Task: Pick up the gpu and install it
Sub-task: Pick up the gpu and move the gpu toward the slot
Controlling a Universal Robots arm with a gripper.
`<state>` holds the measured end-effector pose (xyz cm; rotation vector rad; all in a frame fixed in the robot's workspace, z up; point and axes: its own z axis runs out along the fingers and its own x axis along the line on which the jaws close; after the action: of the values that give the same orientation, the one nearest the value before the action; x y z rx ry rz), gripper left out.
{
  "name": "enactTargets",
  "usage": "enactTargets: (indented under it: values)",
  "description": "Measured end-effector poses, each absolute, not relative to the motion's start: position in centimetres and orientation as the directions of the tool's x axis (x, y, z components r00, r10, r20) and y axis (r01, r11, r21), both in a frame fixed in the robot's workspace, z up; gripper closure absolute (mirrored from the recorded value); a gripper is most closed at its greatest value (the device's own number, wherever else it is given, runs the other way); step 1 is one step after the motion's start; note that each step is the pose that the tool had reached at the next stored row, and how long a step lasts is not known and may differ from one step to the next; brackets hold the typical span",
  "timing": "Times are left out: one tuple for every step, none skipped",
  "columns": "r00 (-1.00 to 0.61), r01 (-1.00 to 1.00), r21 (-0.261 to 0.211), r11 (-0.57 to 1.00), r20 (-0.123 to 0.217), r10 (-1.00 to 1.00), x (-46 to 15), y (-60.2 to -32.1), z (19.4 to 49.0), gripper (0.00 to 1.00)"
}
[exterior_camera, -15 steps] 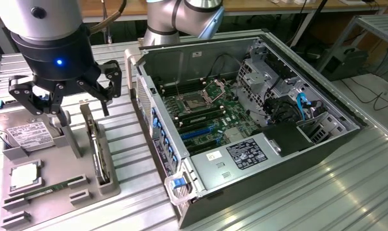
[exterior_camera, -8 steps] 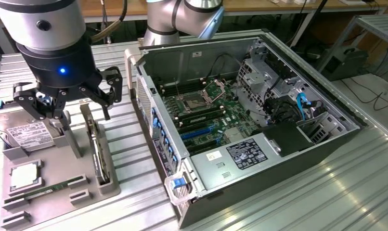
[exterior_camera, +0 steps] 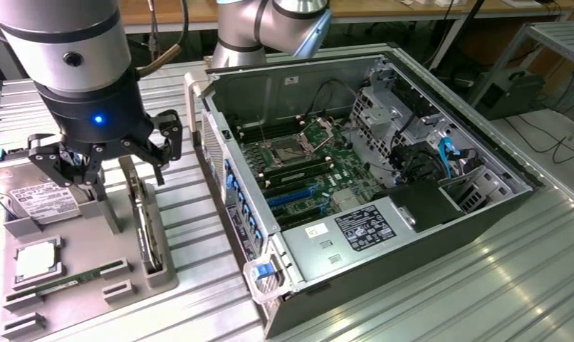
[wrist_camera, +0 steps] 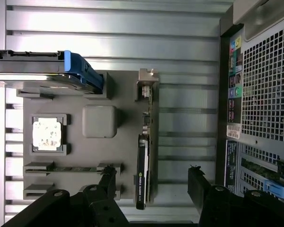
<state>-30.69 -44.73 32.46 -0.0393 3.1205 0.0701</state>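
Looking at the arm point(exterior_camera: 78, 64) hanging pretty much straight down over the gray tray point(exterior_camera: 87, 239) on the exterior view's left, wrist aimed at the desk point(exterior_camera: 477, 285). Got the jaws spread wide open, gripping nothing, one on each side of the gpu point(exterior_camera: 147, 228) and not touching it. Same from the wrist view: gpu point(wrist_camera: 143, 161) lined up between the two black jaws, with a gap on both sides.

Can see the gpu standing on its long edge in a slot of that tray point(wrist_camera: 118, 127), thin and dark, with a silver metal bracket at one end. Sharing the tray with a silver hard drive point(exterior_camera: 45, 196) with a white label, propped just beside the jaws, plus a square processor chip point(exterior_camera: 35, 260) in its own pocket and a slim green RAM stick point(exterior_camera: 68, 283) in another slot.

Then, just beside the tray, an open computer case point(exterior_camera: 297, 78) lying on its side with the green motherboard point(exterior_camera: 306, 164) exposed and a perforated metal back panel point(wrist_camera: 267, 71) facing the tray. All of it sitting on a ribbed, shiny metal desk.
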Motion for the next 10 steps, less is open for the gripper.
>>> enactTargets:
  values:
    - [-0.999,-0.026,0.045,0.999,-0.021,-0.025,-30.7,-44.7,32.2,0.28]
    - [-0.999,-0.026,0.045,0.999,-0.021,-0.025,-30.7,-44.7,32.1,0.28]
    - [-0.999,-0.026,0.045,0.999,-0.021,-0.025,-30.7,-44.7,31.9,0.28]
    - [-0.999,-0.026,0.045,0.999,-0.021,-0.025,-30.7,-44.7,31.8,0.28]
    - [-0.999,-0.026,0.045,0.999,-0.021,-0.025,-30.7,-44.7,31.6,0.28]
    - [-0.999,-0.026,0.045,0.999,-0.021,-0.025,-30.7,-44.7,31.5,0.28]
    - [-0.999,-0.026,0.045,0.999,-0.021,-0.025,-30.7,-44.7,31.3,0.28]
    - [-0.999,-0.026,0.045,0.999,-0.021,-0.025,-30.7,-44.7,31.1,0.28]
    - [-0.999,-0.026,0.045,0.999,-0.021,-0.025,-30.7,-44.7,30.9,0.28]
    - [-0.999,-0.026,0.045,0.999,-0.021,-0.025,-30.7,-44.7,30.8,0.28]
